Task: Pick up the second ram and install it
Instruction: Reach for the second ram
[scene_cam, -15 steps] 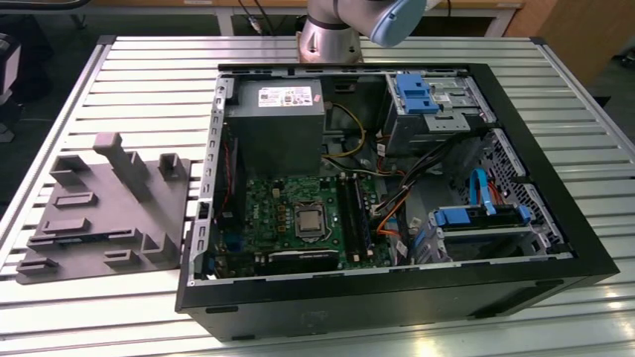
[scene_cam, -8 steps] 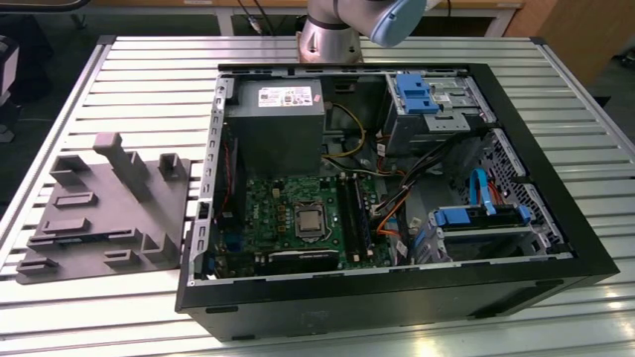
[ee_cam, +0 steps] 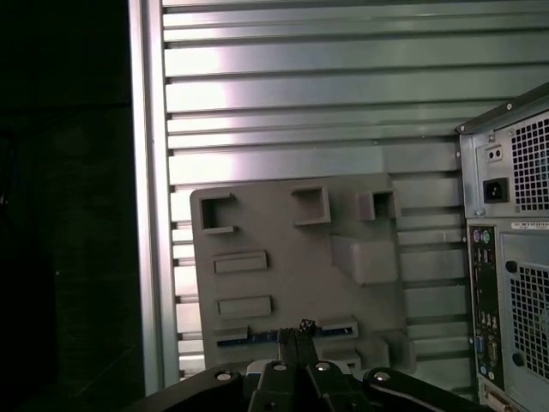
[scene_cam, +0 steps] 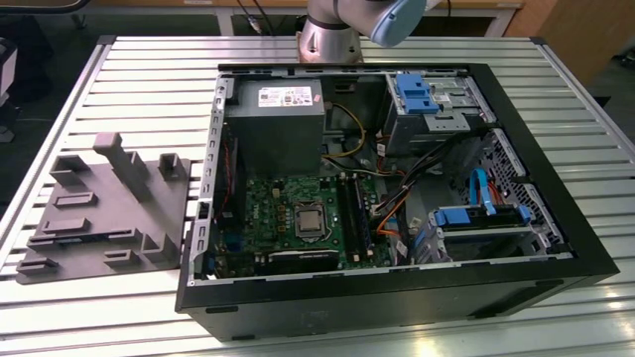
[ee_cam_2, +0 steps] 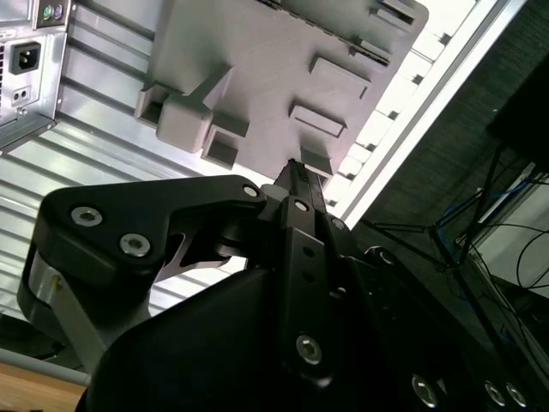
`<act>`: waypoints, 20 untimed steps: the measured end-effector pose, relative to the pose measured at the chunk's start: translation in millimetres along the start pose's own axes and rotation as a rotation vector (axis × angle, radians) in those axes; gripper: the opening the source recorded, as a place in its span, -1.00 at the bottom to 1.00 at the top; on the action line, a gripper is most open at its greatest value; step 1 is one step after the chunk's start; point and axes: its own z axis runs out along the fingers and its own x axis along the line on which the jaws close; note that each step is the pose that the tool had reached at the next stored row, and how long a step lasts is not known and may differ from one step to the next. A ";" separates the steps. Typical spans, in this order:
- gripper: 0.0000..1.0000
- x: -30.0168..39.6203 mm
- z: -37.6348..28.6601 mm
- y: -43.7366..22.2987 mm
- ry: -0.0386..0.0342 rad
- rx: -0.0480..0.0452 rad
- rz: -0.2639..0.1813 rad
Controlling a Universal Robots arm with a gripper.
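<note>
Now, pincer [ee_cam: 297, 330]: its two black fingers are pressed together with nothing between them. It hangs above the grey tray [ee_cam: 283, 283] with its tips aimed down at it. In the second wrist view the pincer [ee_cam_2: 296, 170] shows the same closed tips in front of a low block on the tray's edge.
Second ram [ee_cam: 249, 338]: a thin dark strip with bluish glints lying lengthwise in a slot of the grey tray. In the first wrist view it runs crosswise just behind the pincer tips. The pincer does not grip it.
Grey tray [scene_cam: 100, 216]: flat on the worktop [scene_cam: 149, 74], carrying raised blocks [scene_cam: 111, 152] of several heights. It sits on the exterior view's left, just beside the computer case [scene_cam: 397, 297] and not touching it.
Computer case: a black tower lying on its side with the side panel off. Its back panel of sockets and vent grilles [ee_cam: 515, 283] faces the tray.
Motherboard [scene_cam: 268, 216]: green, flat in the bottom of the case, with a square silver chip [scene_cam: 309, 220] near its middle. Long dark slots run just to the exterior view's right of the chip, and I cannot tell whether they are filled.
Power supply [scene_cam: 273, 123]: a grey box in the case's far corner, above the motherboard in the exterior view.
Arm [scene_cam: 332, 33]: its silver base stands on the worktop beyond the case's far wall.
Worktop: ribbed aluminium slats running across under the tray and the case.
</note>
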 end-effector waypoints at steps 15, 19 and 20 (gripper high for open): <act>-0.79 1.5 2.5 -3.2 0.0000 0.0000 0.000; -0.79 1.9 3.6 -4.4 -0.0001 0.0000 0.000; -0.79 2.0 3.8 -4.6 0.0000 0.0000 0.000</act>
